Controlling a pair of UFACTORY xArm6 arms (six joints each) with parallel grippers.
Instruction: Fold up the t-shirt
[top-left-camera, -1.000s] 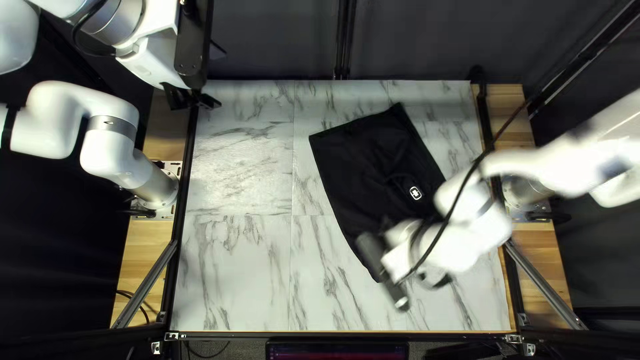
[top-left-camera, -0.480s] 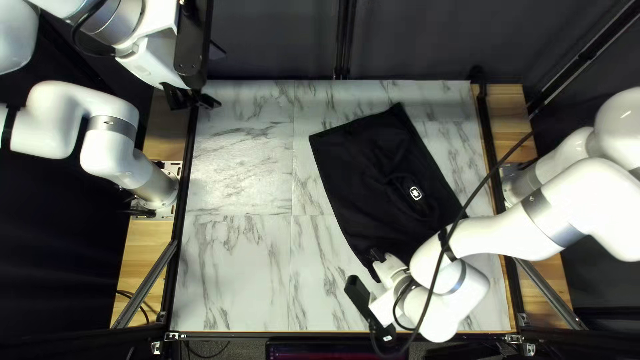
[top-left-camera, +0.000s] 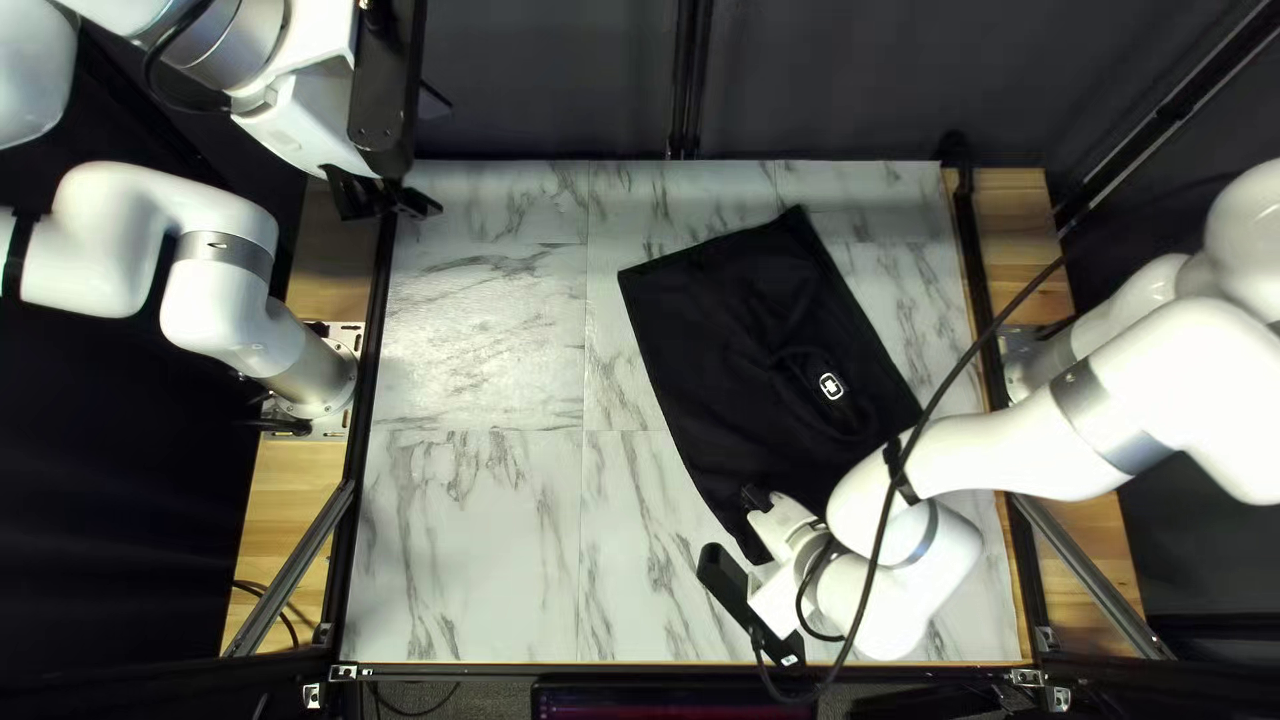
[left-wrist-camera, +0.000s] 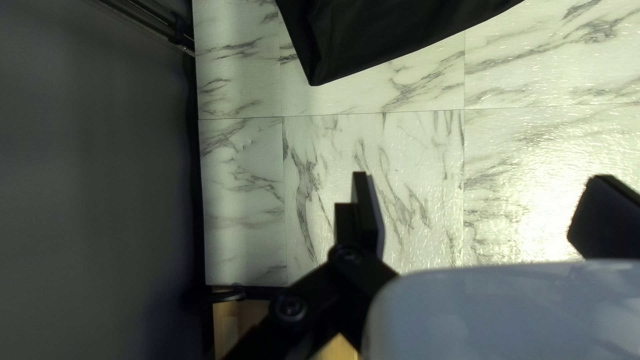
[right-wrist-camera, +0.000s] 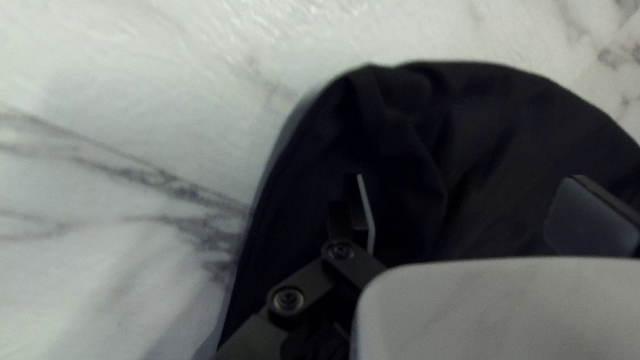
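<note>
Left gripper [top-left-camera: 388, 200] by table's [top-left-camera: 467, 560] far-left corner, fingers spread, released. One black T-shirt [top-left-camera: 734, 334], one white logo [top-left-camera: 831, 386], mostly on the right half — well apart from left edge, nearer the far one. Right gripper [top-left-camera: 758, 499], second of two, over its near end — also released. One right arm [top-left-camera: 1014, 454], one cable [top-left-camera: 955, 376] block the near-right side.

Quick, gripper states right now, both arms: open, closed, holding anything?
Left gripper: open, holding nothing.
Right gripper: open, jaws apart over the black cloth t-shirt, not gripping it.
</note>
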